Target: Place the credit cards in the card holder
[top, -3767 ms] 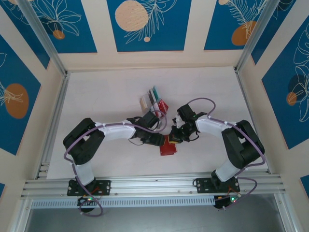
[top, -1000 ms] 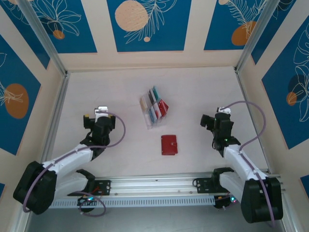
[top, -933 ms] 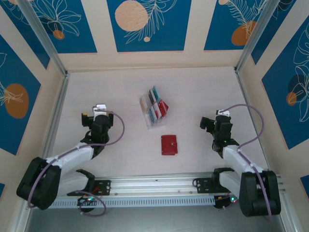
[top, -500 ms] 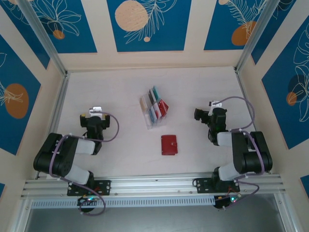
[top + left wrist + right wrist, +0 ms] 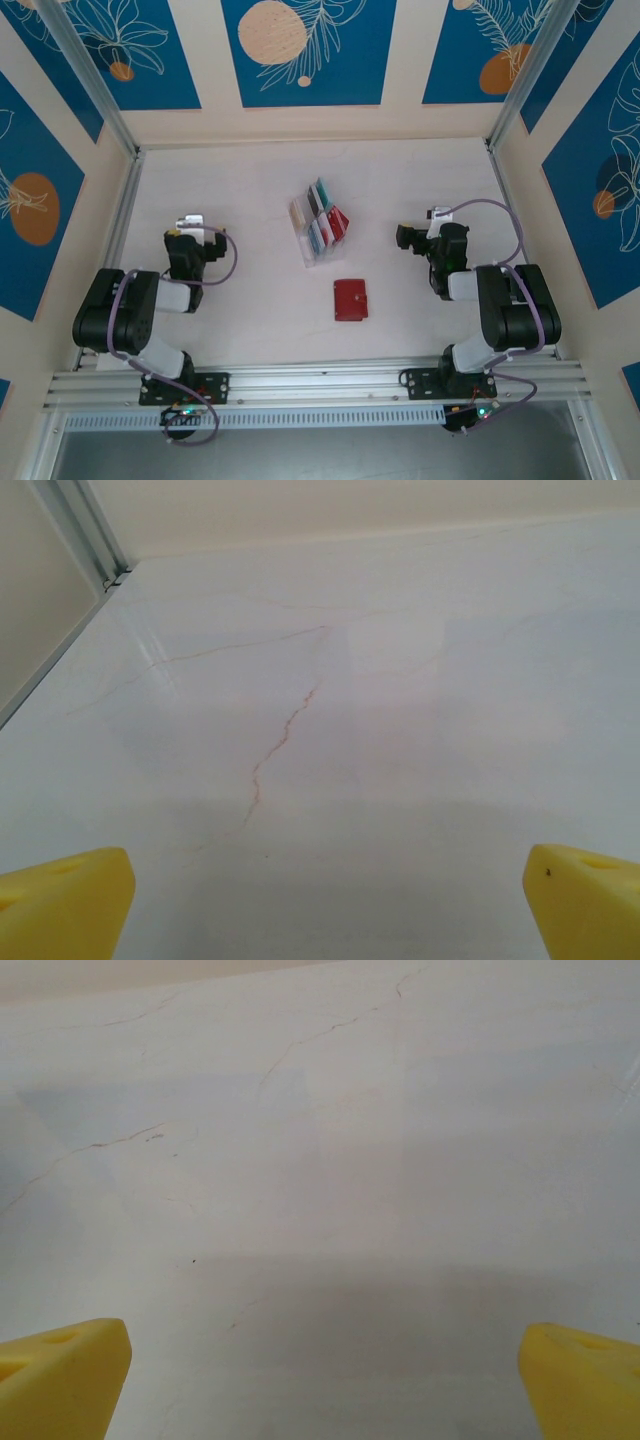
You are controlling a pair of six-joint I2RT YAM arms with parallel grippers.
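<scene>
— Jaws?
— Left jaws and right jaws both wide apart (each low over bare tabletop (image 5: 320,680)).
— Card holder?
— Card holder (image 5: 350,299) lies lower centre; credit cards (image 5: 322,230) stand in clear rack (image 5: 312,256) just above.

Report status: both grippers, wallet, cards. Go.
Left gripper open, empty, over table. Right gripper same. Red wallet shut, flat, between the arms; cards standing in clear rack behind it. Nothing in the way.
</scene>
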